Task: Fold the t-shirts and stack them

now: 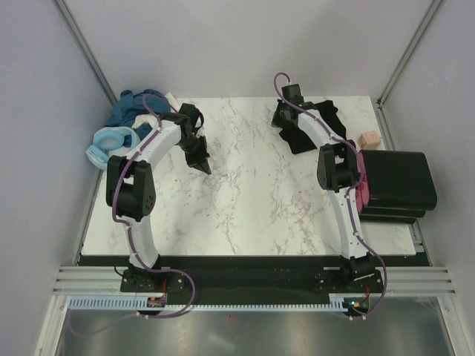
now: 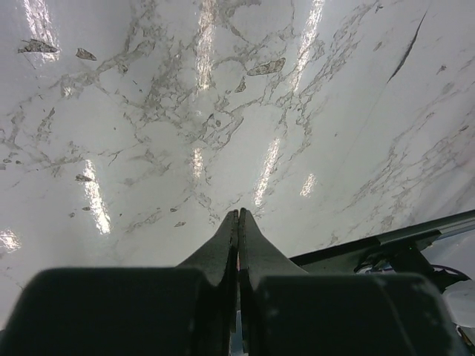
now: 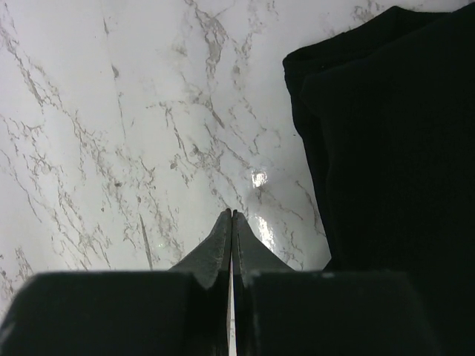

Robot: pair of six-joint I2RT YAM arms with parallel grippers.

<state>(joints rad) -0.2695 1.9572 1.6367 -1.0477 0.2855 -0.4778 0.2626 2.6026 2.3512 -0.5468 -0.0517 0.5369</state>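
Note:
A black t-shirt (image 1: 315, 126) lies crumpled at the table's back right, and its folded edge fills the right side of the right wrist view (image 3: 393, 148). My right gripper (image 3: 231, 213) is shut and empty over bare marble just left of that cloth; from above it (image 1: 284, 126) sits at the shirt's left edge. A teal-blue t-shirt (image 1: 137, 107) and a light blue one (image 1: 111, 142) are heaped at the back left corner. My left gripper (image 1: 202, 165) is shut with nothing in it and points down at bare marble (image 2: 238, 213). Folded black t-shirts (image 1: 397, 182) are stacked off the right edge, with pink cloth (image 1: 361, 196) beside them.
A small pinkish-beige block (image 1: 369, 139) sits at the back right by the stack. The marble table (image 1: 252, 200) has a black front strip by the arm bases. Grey walls and metal posts close in the back and both sides.

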